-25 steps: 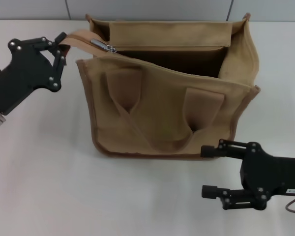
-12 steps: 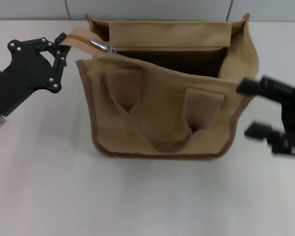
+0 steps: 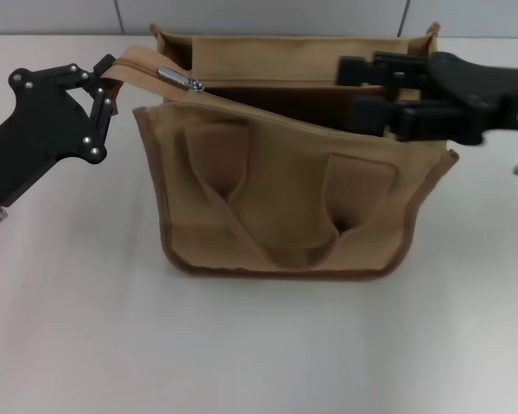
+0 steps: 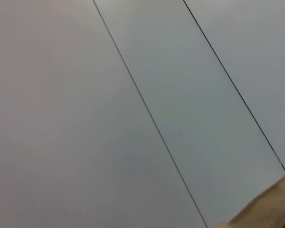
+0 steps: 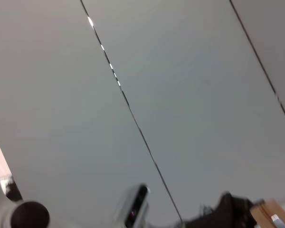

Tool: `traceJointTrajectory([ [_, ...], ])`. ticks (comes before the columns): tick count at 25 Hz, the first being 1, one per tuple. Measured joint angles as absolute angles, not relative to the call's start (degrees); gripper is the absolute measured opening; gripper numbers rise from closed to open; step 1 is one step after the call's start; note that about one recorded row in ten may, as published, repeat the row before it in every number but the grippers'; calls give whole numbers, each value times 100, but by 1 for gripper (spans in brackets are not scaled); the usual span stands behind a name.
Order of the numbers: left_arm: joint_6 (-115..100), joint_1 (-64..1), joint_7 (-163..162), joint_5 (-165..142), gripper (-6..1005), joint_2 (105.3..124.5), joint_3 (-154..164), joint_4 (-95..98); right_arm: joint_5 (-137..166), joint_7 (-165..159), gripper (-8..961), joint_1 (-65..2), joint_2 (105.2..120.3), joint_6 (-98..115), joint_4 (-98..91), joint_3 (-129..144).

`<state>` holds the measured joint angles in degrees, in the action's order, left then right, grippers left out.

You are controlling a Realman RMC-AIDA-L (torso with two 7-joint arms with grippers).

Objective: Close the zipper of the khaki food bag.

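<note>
The khaki food bag (image 3: pixel 285 198) stands upright in the middle of the white table, its top open and its two handles hanging down its front. The zipper strip (image 3: pixel 147 69) runs along the top left, with the silver pull tab (image 3: pixel 180 80) near its left end. My left gripper (image 3: pixel 106 82) is shut on the strip's free end, left of the bag's corner. My right gripper (image 3: pixel 350 86) is open, its fingers pointing left above the bag's open top on the right side, well right of the pull tab. A corner of khaki fabric (image 4: pixel 270 209) shows in the left wrist view.
The white table (image 3: pixel 78 328) spreads around the bag, with a grey panelled wall (image 3: pixel 259 13) behind it. The right wrist view shows wall panels and, far off, my left gripper (image 5: pixel 230 209) by the pull tab (image 5: pixel 277 220).
My right arm has swung from the table's front right up and back, and is now over the bag's open top. My left gripper has kept its hold on the strip's end.
</note>
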<state>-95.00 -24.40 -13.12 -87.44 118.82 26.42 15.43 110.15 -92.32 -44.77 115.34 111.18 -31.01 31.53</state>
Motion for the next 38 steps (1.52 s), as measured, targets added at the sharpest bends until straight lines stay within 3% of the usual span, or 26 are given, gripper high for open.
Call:
traceJointTrajectory([
  [15, -9785, -2464, -1345, -8612, 17, 11882, 2646, 1492, 11012, -9818, 790, -4964, 11538, 10382, -3564, 3854],
  [38, -9987, -2652, -1581, -8499, 20, 11897, 2664, 1494, 10988, -11991, 791, -5539, 11659, 9604, -3563, 4802],
])
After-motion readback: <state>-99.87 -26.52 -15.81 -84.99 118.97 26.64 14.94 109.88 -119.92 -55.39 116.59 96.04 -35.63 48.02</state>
